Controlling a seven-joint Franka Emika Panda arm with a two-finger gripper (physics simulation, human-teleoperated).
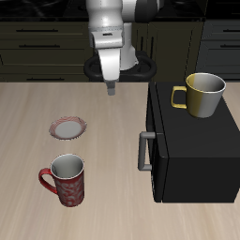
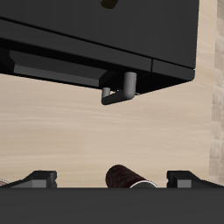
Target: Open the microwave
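Standing shut on the bench [image 1: 37,112], microwave [image 1: 192,150] with door closed and handle [image 1: 144,152] untouched, so opening all left to do. Hovering above bench farther back, claw [image 1: 112,91] well apart from handle, spread wide in wrist view, empty, touching nothing.

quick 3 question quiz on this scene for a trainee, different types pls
1. True or false: the large matte black microwave has its door shut.
2. What stands on top of the microwave? A) yellow mug B) white plate C) red mug
3. Fill in: the pincer hangs above the table, not touching the grey vertical bar ____.

Key: 1 true; 2 A, the yellow mug; 3 handle.
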